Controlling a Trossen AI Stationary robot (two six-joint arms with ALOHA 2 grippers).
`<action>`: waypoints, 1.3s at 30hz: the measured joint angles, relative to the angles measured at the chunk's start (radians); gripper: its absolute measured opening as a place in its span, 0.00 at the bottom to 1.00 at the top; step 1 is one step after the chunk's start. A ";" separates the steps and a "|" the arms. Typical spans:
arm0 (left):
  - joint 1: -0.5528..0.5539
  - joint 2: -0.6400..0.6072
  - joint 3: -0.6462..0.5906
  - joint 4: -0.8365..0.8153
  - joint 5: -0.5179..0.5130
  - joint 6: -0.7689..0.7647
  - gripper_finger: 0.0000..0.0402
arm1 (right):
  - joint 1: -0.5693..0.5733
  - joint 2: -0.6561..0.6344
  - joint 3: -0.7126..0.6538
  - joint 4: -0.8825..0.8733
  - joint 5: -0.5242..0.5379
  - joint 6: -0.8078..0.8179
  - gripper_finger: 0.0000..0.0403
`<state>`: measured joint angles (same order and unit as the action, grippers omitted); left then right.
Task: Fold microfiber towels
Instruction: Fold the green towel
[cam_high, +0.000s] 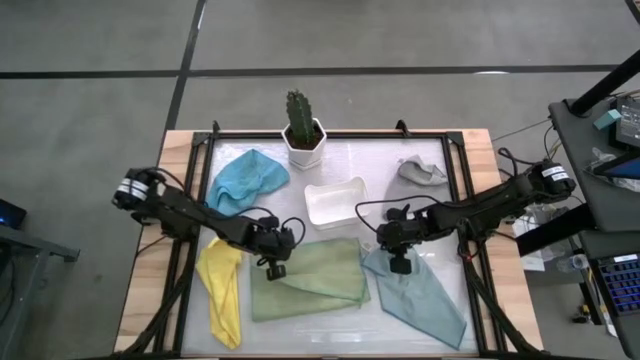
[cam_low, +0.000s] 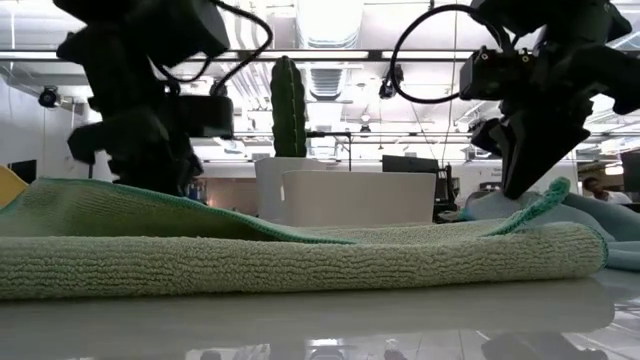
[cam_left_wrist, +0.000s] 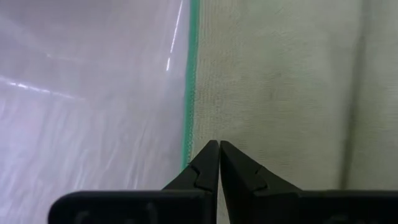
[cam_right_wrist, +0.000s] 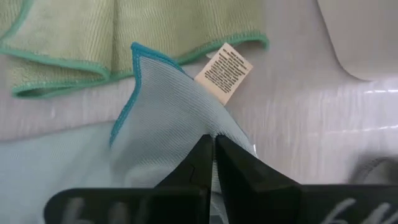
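Observation:
An olive green towel (cam_high: 310, 278) lies partly folded at the table's near middle. My left gripper (cam_high: 275, 262) is shut and points down at the towel's left hemmed edge (cam_left_wrist: 189, 93). Right of it lies a pale teal towel (cam_high: 425, 300), and my right gripper (cam_high: 398, 262) is shut on its far left part. A yellow towel (cam_high: 222, 290) lies near left, a bright blue one (cam_high: 245, 180) is bunched at far left, and a grey one (cam_high: 422, 172) is bunched at far right. My left gripper (cam_left_wrist: 219, 148) has its shut tips right at the green towel, just inside the hem; I cannot tell whether they touch the cloth. My right gripper (cam_right_wrist: 212, 138) pinches the teal towel between its two fingers, beside the white label (cam_right_wrist: 224, 71) and near the blue-hemmed corner (cam_right_wrist: 134, 50). The fingers slant down from above. The cloth (cam_right_wrist: 180, 118) rises to them, and the rest lies on the table.
A white tray (cam_high: 335, 200) stands at the table's middle, just beyond both grippers. A potted cactus (cam_high: 303, 135) stands at the far edge. A black frame (cam_high: 462, 200) runs round the work area.

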<state>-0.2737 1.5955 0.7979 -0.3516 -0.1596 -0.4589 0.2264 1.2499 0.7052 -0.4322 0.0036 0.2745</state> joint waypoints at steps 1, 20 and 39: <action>0.002 0.008 0.000 0.002 -0.007 0.000 0.00 | 0.000 0.000 0.004 -0.009 0.000 0.003 0.03; 0.078 -0.017 0.009 -0.007 -0.082 0.107 0.00 | -0.016 -0.053 0.007 -0.109 -0.011 0.128 0.21; -0.004 -0.284 0.034 -0.015 0.048 0.065 0.21 | 0.069 -0.019 0.027 0.302 -0.004 -0.060 0.36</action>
<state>-0.2779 1.3117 0.8315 -0.3662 -0.1115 -0.3937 0.2950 1.2305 0.7319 -0.1300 -0.0006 0.2141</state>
